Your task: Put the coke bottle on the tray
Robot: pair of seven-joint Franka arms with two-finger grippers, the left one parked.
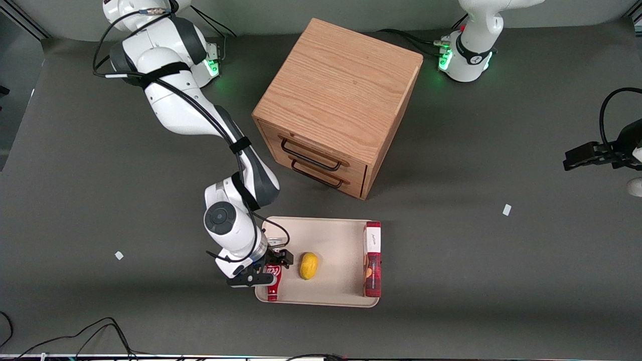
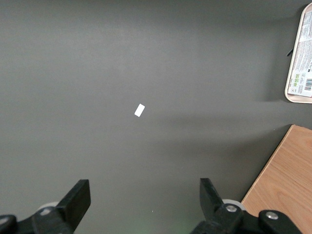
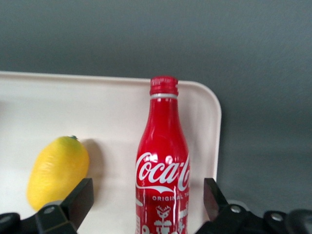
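Note:
The coke bottle (image 1: 273, 287) is red with white script and lies flat in the cream tray (image 1: 326, 301), at the tray's end toward the working arm, with its cap toward the front camera. My gripper (image 1: 269, 271) hangs over the bottle's lower body. In the right wrist view the gripper (image 3: 147, 197) is open. Its black fingers (image 3: 80, 200) stand apart on either side of the bottle (image 3: 163, 146) with a gap to it on each side. The bottle rests on the tray (image 3: 97, 107) close to its raised rim.
A yellow lemon (image 1: 309, 265) lies in the tray beside the bottle and also shows in the wrist view (image 3: 57, 170). A flat red box (image 1: 372, 260) lies along the tray's end toward the parked arm. A wooden drawer cabinet (image 1: 338, 105) stands farther from the front camera.

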